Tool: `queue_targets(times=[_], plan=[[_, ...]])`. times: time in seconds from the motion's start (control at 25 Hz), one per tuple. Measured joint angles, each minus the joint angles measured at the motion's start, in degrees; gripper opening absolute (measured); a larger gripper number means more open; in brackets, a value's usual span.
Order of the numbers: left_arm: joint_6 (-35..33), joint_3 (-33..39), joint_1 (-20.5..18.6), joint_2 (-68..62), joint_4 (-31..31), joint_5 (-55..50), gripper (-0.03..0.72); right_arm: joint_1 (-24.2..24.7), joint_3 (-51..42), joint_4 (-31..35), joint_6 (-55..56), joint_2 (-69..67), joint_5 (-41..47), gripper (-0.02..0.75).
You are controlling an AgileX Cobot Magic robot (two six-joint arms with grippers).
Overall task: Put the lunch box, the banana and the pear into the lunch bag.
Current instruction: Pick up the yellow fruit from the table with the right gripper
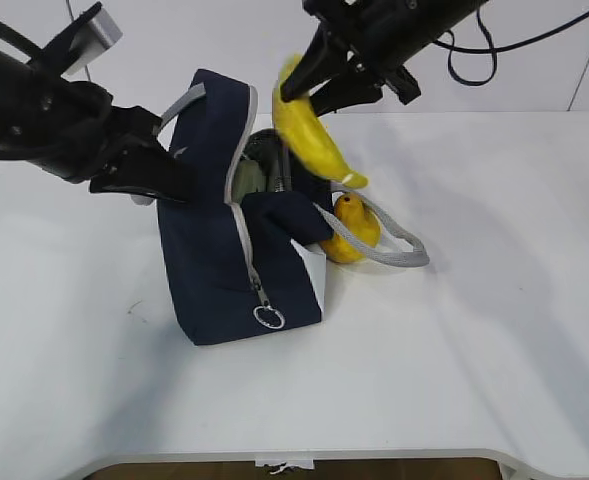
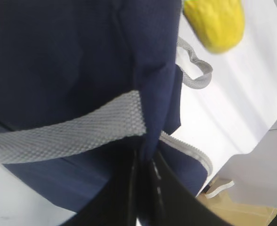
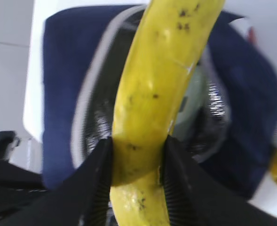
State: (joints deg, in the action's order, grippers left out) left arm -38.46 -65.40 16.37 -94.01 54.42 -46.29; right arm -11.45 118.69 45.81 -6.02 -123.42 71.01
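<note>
The navy lunch bag (image 1: 214,260) stands on the white table with its top unzipped. My left gripper (image 1: 179,185) is shut on the bag's fabric edge (image 2: 145,141) beside a grey handle strap (image 2: 67,136), holding the mouth open. Above the opening, my right gripper (image 1: 309,95) is shut on the banana (image 1: 314,140), which hangs down at a slant; the right wrist view shows the fingers clamping the banana (image 3: 147,103) over the bag's mouth. The lunch box's pale green lid (image 3: 191,96) shows inside the bag. The pear (image 1: 352,228) lies on the table against the bag's right side.
A loose grey handle loop (image 1: 394,245) lies over the pear. A ring zip pull (image 1: 268,318) hangs on the bag's front. The table's front edge (image 1: 294,455) runs well below the bag.
</note>
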Motion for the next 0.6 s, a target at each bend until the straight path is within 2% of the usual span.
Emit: queue_targets(times=[0.4, 0.6], plan=[[0.0, 0.0, 0.0, -0.1, 2.1, 0.0, 0.005, -3.3, 0.0, 6.3, -0.7, -3.2, -0.5, 0.256], [0.0, 0.0, 0.0, -0.1, 2.7, -1.0, 0.005, -4.3, 0.0, 7.0, -0.7, -4.8, -0.6, 0.256]])
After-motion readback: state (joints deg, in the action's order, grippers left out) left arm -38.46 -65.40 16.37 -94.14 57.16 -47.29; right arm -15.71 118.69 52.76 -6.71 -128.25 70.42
